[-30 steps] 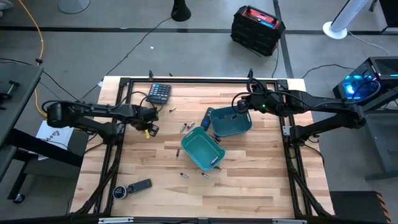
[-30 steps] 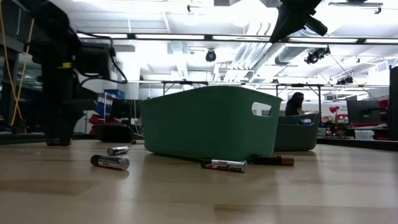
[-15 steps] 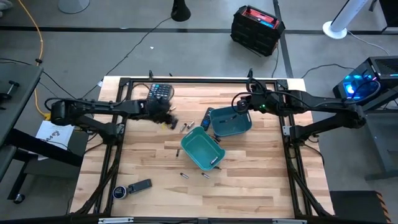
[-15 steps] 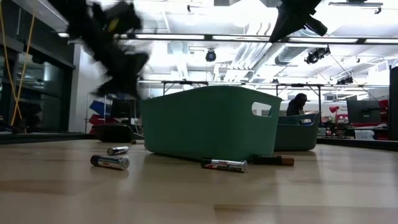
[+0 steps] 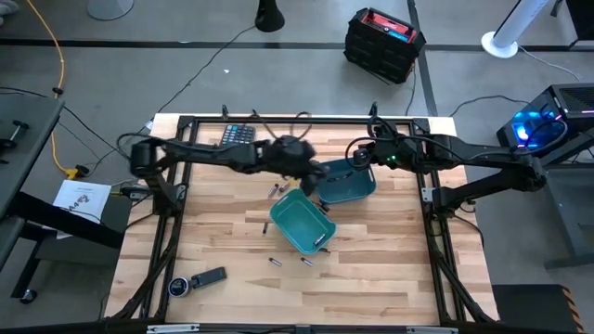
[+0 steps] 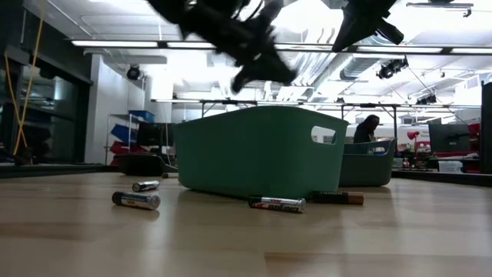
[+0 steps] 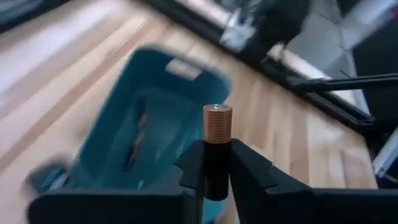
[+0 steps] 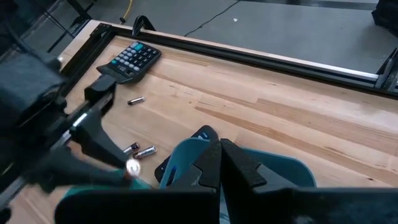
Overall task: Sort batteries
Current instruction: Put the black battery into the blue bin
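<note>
Left gripper (image 7: 216, 167) clenches a battery (image 7: 217, 149) (copper end out) over a teal bin (image 7: 149, 137); right gripper (image 8: 219, 163) fingers clenched, empty.

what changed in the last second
The left gripper closed on a battery near the calculator and swung right, toward the teal bins. The right gripper, shut above the far bin, and the loose batteries stayed put.
</note>
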`<action>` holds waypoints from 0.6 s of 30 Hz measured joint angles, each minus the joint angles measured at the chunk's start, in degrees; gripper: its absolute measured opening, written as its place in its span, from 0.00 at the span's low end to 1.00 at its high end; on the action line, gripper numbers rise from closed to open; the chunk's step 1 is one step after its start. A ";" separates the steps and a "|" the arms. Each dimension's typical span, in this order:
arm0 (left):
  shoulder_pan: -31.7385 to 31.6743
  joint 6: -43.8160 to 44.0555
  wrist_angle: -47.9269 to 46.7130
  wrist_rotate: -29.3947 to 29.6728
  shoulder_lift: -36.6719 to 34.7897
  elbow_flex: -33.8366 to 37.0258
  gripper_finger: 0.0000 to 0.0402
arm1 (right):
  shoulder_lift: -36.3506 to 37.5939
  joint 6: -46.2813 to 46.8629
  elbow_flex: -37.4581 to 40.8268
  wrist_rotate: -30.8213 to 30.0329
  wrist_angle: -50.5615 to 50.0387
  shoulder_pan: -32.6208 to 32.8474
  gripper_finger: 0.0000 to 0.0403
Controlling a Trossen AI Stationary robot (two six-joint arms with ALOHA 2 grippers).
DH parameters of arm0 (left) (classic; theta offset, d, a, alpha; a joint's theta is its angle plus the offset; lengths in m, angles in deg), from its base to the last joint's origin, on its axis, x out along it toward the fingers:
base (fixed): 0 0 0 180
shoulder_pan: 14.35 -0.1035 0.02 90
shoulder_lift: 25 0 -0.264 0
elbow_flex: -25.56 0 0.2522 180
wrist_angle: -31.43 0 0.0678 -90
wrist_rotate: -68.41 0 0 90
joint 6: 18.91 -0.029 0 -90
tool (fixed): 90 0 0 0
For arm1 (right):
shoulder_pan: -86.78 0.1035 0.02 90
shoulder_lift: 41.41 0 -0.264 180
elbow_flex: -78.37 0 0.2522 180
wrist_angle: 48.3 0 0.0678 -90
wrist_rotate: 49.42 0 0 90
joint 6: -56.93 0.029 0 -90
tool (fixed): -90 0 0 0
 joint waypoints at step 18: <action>4.70 -15.94 -40.88 -0.75 1.28 -15.31 0.49 | 0.00 -1.86 0.00 5.41 -1.21 -0.01 0.00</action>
